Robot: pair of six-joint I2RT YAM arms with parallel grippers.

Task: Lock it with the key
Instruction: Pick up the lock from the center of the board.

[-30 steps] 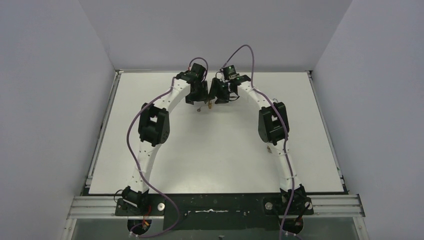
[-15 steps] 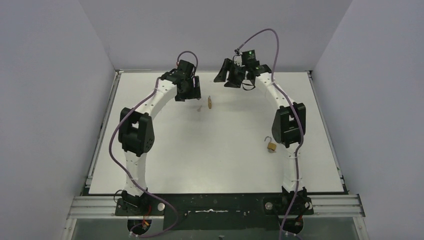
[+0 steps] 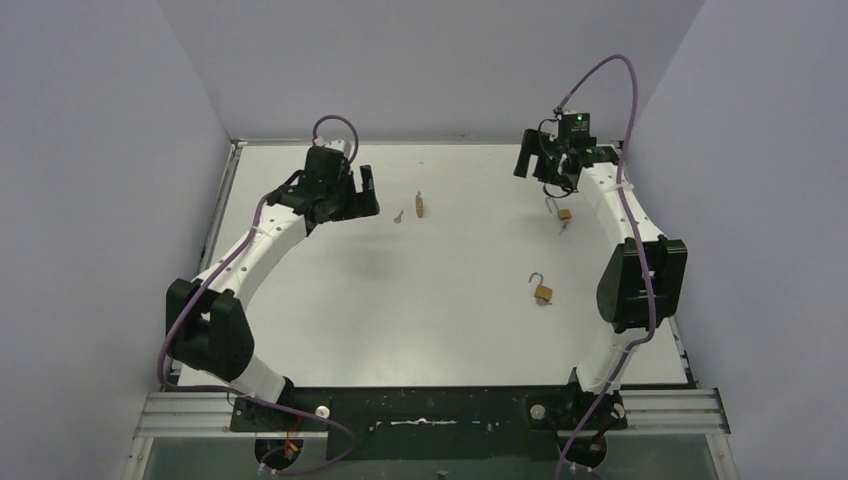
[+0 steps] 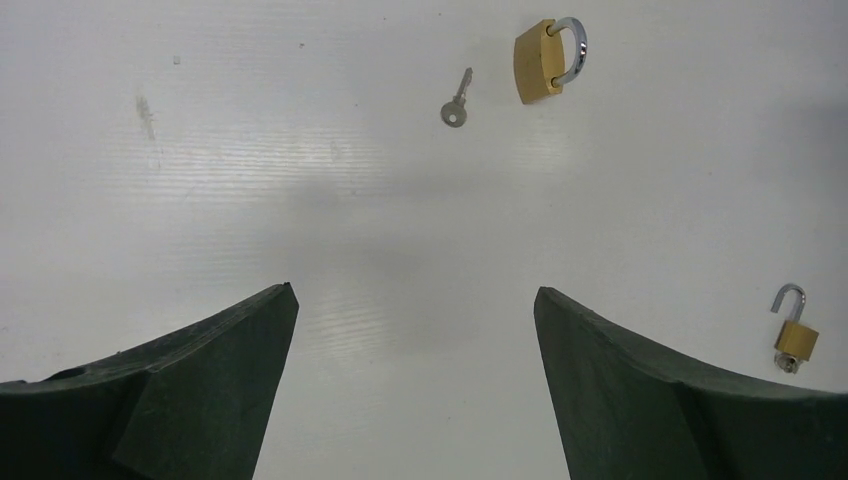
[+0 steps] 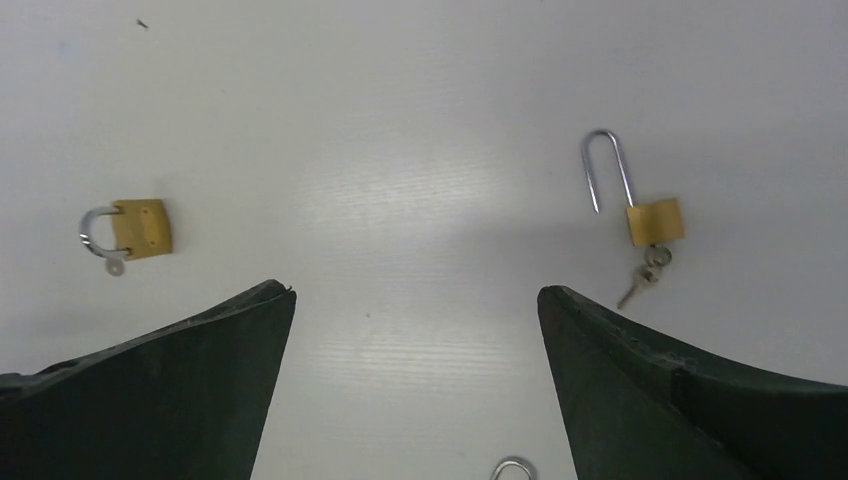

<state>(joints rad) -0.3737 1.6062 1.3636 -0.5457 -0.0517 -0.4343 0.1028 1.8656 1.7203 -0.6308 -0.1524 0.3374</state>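
A closed brass padlock (image 3: 420,205) lies at the middle back of the white table (image 3: 430,340), with a loose silver key (image 3: 398,215) just left of it. Both show in the left wrist view, the padlock (image 4: 545,60) and the key (image 4: 456,100), ahead of my left gripper (image 4: 412,300). My left gripper (image 3: 363,192) is open and empty, hovering left of the key. My right gripper (image 3: 530,160) is open and empty at the far right, raised above the table (image 5: 415,295). The padlock (image 5: 130,230) lies far to its left.
A long-shackle padlock (image 3: 562,213), open with a key hanging in it (image 5: 650,215), lies under the right forearm. Another open padlock (image 3: 541,291) lies at mid right and shows in the left wrist view (image 4: 795,335). Grey walls enclose the table.
Both grippers have drawn apart from the middle back, the left one leftward and the right one far right and up. The closed padlock and key stay where they lay.
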